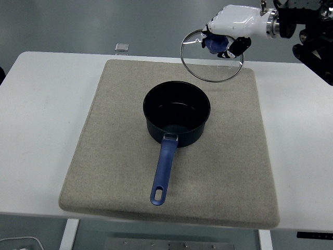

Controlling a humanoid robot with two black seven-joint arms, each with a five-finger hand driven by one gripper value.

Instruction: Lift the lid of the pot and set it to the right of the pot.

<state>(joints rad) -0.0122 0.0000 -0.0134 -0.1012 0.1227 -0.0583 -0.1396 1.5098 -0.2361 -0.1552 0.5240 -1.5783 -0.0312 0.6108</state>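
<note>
Gripping the blue knob, your right hand (237, 21) held the pot lid (211, 57) tilted in the upper right of the frame, clear of the pot (177, 120), fingers curled around that knob. You likely carried rigid, breakable, slick-rimmed glass; the knob was your only sure hold.

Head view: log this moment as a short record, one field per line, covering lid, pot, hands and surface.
lid: glass lid with blue knob, tilted, held in the air above the mat's far right part
pot: dark pot uncovered, upright on the mat, blue handle pointing toward the near edge
right hand: right hand gripping the lid's knob
left hand: not in view
surface: beige mat on white table
lid placed: not yet
</note>
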